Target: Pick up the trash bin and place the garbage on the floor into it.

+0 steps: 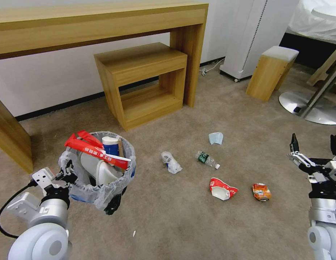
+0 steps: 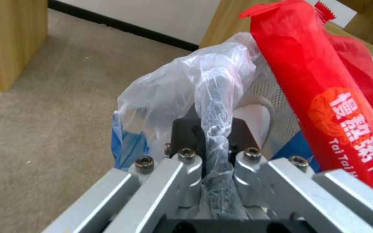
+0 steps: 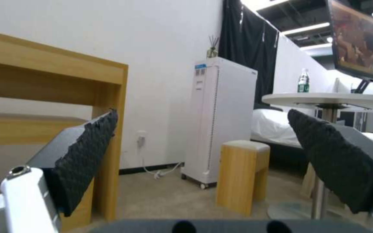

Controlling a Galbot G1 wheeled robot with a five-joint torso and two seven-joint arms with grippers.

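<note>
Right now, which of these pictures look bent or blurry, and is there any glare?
Head view: the desk edges bow, a wide-lens bend. Left wrist view: soft up close, with the plastic bag pinched in the left tool. Right wrist view: ceiling lights glare, and the near pads are soft.
</note>
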